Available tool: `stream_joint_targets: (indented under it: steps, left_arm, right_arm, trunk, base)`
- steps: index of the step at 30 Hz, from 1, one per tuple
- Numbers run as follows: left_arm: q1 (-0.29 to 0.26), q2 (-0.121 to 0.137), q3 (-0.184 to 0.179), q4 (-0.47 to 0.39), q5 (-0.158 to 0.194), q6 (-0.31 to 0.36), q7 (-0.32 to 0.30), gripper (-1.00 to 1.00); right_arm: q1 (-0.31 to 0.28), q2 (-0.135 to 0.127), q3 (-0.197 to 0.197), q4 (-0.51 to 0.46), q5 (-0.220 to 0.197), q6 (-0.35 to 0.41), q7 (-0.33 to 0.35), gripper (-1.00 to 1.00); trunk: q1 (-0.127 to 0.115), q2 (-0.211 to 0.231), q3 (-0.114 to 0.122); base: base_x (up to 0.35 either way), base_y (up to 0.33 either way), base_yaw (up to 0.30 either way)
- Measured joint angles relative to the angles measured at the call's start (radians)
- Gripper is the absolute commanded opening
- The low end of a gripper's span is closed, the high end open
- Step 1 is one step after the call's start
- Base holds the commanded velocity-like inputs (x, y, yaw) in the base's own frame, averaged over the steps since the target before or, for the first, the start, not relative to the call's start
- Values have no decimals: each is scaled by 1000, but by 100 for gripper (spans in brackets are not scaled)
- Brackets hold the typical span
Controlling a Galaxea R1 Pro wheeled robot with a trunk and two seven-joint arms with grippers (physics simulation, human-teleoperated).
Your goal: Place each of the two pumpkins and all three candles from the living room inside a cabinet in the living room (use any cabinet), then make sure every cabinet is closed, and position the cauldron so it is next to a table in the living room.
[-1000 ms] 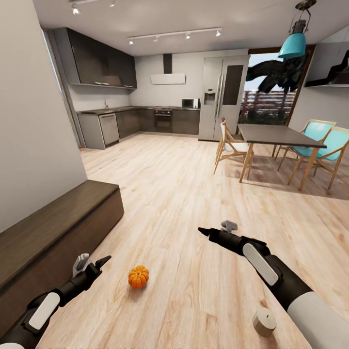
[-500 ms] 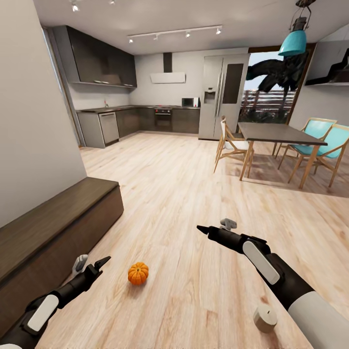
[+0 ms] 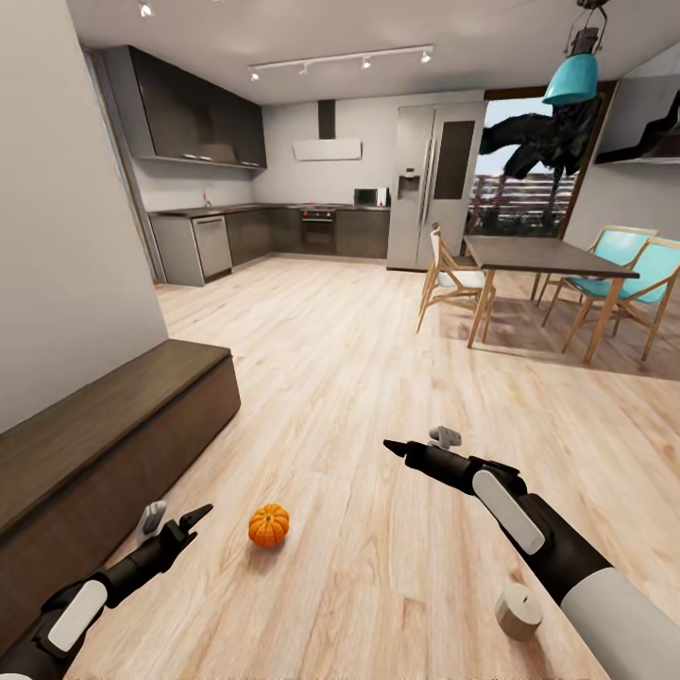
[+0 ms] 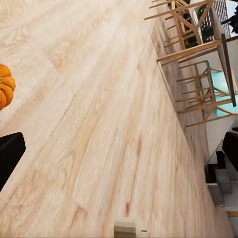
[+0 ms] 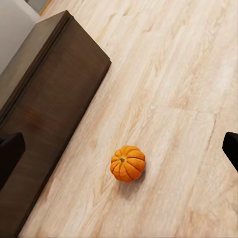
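A small orange pumpkin (image 3: 269,525) (image 5: 128,163) (image 4: 5,87) lies on the plank floor just in front of the long dark-brown cabinet (image 3: 104,444) (image 5: 47,99), whose front panels look shut. My left gripper (image 3: 178,518) hangs open a little to the pumpkin's left, between it and the cabinet. My right gripper (image 3: 416,442) is open above the floor to the pumpkin's right, and its fingers (image 5: 10,153) frame the pumpkin from above. A beige candle (image 3: 518,611) stands on the floor beside my right forearm. The cauldron and the living-room table are out of view.
A dining table (image 3: 543,257) with wooden and turquoise chairs (image 3: 451,279) stands at the right rear. Grey kitchen units (image 3: 274,236) and a fridge (image 3: 430,189) line the back wall. A white wall (image 3: 66,236) rises behind the cabinet. Open plank floor (image 3: 331,359) stretches ahead.
My left gripper has sunk lower and drawn back slightly toward me. The view has shifted a little. The right arm, pumpkin and candle stay put.
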Motion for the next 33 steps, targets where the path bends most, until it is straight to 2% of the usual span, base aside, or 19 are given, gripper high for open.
stream_joint_targets:
  steps: [9, 14, 19, 24, 30, 33]
  left_arm:
    - [0, 1, 0, -1, 0, -1, -2, 100]
    - [0, 2, 0, -1, -2, -1, -55, 100]
    - [0, 2, 0, -1, -3, -1, -69, 100]
    - [0, 2, 0, -1, -3, -1, -74, 100]
    - [0, 3, 0, -1, -3, -1, -76, 100]
    - [0, 6, 0, -1, -2, -1, -82, 100]
  right_arm:
    - [0, 1, 0, 0, 0, 0, 0, 100]
    - [0, 3, 0, -1, 0, 0, 0, 100]
    - [0, 3, 0, -1, 0, 0, 0, 100]
    - [0, 2, 0, -2, -39, 0, 0, 100]
    - [0, 2, 0, -2, -48, 0, -4, 100]
    - [0, 2, 0, -2, -49, 0, -5, 100]
  trunk:
    - [35, -63, -28]
    - [54, -98, -44]
    - [73, -133, -60]
    - [92, -168, -75]
    - [115, -210, -94]
    - [118, -214, -101]
  base:
    - [0, 0, 0]
    - [0, 0, 0]
    - [0, 0, 0]
    - [0, 0, 0]
    - [0, 0, 0]
    - [0, 0, 0]
